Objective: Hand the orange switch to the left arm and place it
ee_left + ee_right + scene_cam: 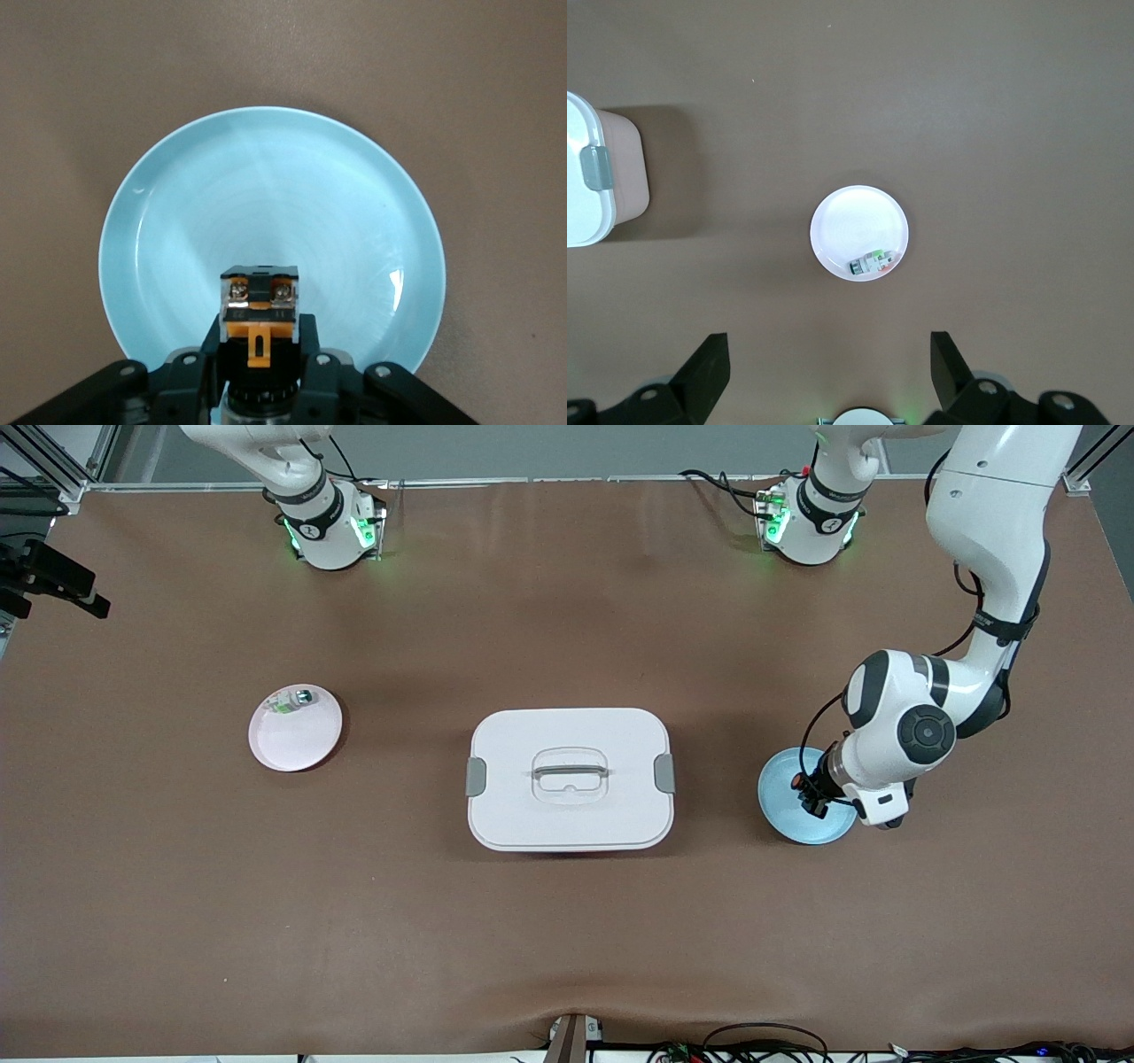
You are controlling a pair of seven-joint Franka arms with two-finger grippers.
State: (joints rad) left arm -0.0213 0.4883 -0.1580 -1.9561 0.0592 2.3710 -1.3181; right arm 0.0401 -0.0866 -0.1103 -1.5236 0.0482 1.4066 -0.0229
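Observation:
The orange switch [260, 312], an orange body with a black end, sits between the fingers of my left gripper [260, 350], which is shut on it. That gripper [810, 792] hangs low over the light blue plate [788, 819], toward the left arm's end of the table; whether the switch touches the plate I cannot tell. The white box [570, 779] with grey clips stands mid-table. My right gripper [828, 343] is open and empty, high above the pale pink plate [859, 228]; its fingers show at the left edge of the front view.
The pale pink plate [295, 733] lies toward the right arm's end of the table and holds a small green-white-silver part [293, 701]. A corner of the box [586, 177] shows in the right wrist view. Brown cloth covers the table.

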